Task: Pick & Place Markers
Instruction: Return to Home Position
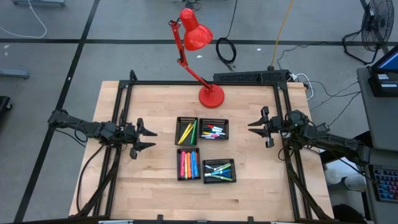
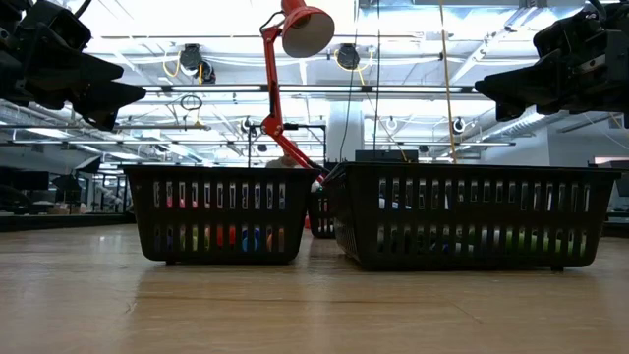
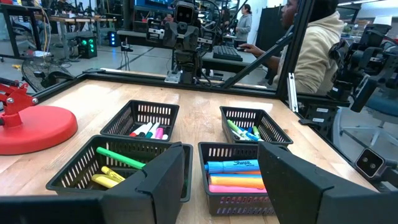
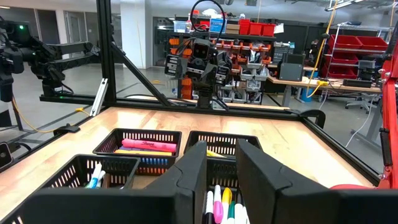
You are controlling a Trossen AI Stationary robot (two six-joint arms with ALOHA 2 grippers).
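The dark left gripper [image 1: 152, 139] and right gripper [image 1: 254, 129] hang part-open, both empty. Coloured markers [image 1: 189, 163] lie in four black mesh trays [image 1: 178, 165] between them.

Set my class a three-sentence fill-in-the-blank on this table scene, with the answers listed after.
1. The markers lie sorted in ____ black trays.
2. The lamp standing behind them is ____ in colour.
3. The left gripper and the right gripper hang at either side of the table, both ____ and holding nothing.

Missing words: four; red; part-open.
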